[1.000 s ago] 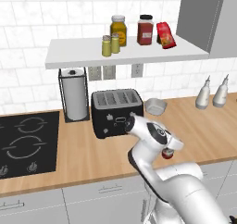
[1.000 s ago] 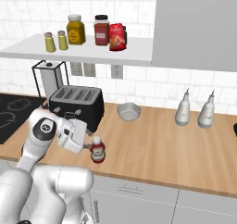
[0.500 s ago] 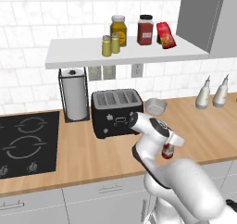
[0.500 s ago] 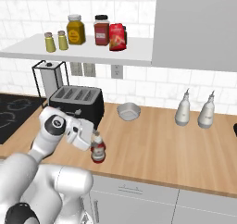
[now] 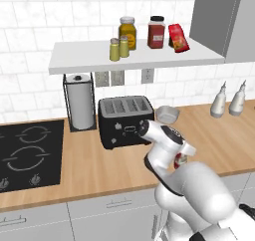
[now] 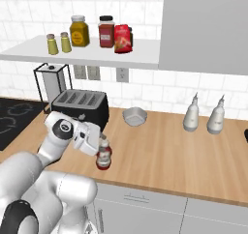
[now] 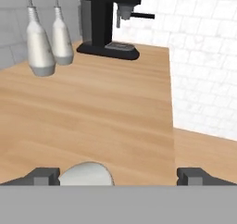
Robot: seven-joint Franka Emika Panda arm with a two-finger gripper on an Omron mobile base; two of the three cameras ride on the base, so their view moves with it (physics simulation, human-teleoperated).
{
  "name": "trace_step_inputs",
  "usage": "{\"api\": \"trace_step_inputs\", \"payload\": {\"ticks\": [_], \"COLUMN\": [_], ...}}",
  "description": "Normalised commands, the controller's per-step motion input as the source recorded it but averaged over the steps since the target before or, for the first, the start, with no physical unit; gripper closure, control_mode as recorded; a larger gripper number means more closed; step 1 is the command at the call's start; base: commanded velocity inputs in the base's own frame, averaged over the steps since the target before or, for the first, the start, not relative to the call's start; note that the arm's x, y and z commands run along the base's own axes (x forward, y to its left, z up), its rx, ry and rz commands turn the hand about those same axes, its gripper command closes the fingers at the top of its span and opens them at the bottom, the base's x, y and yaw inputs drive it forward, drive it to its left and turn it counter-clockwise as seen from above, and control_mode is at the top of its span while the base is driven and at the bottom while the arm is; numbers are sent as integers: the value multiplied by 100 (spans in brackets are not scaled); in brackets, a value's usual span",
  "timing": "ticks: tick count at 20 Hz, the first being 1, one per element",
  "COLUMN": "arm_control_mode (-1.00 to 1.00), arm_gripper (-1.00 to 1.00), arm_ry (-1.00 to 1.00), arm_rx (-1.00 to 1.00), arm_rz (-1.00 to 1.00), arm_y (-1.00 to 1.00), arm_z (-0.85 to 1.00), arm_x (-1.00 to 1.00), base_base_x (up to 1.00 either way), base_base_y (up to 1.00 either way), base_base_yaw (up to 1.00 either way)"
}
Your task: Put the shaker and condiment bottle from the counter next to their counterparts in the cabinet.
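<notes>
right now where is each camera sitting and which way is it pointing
Left base view: behind the arm on its left, facing the counter and tiled wall; the white arm rises lower right, hiding most of the condiment bottle.
Right base view: behind on the right, same wall; the arm rises lower left, gripper at the bottle.
Hand view: on the hand, looking along the counter past the open gripper toward a black coffee machine.
Both base views share the cabinet, toaster and two spout bottles.
</notes>
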Motion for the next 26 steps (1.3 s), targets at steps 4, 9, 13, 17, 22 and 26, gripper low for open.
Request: {"api": "trace_step_inputs", "payload": {"ticks": [4, 9, 13, 17, 22, 26], "arm_control_mode": [-100, -100, -100, -100, -100, -100], "arm_gripper": [-100, -100, -100, -100, -100, -100], "arm_ry": [0, 0, -6, -16, -22, -5], "arm_rx": [0, 0, 2, 1, -1, 0], "arm_rz": [0, 0, 0, 6, 16, 14], "arm_y": [-3, -23, -37, -26, -6, -1], "arm_z": [-66, -69, -52, -30, 5, -4], "arm_x": [-68, -61, -24, -1, -2, -3], "base_base_x": [0, 0, 0, 0, 0, 0], "base_base_y": [0, 0, 0, 0, 0, 0], "base_base_yaw": [0, 0, 0, 0, 0, 0]}}
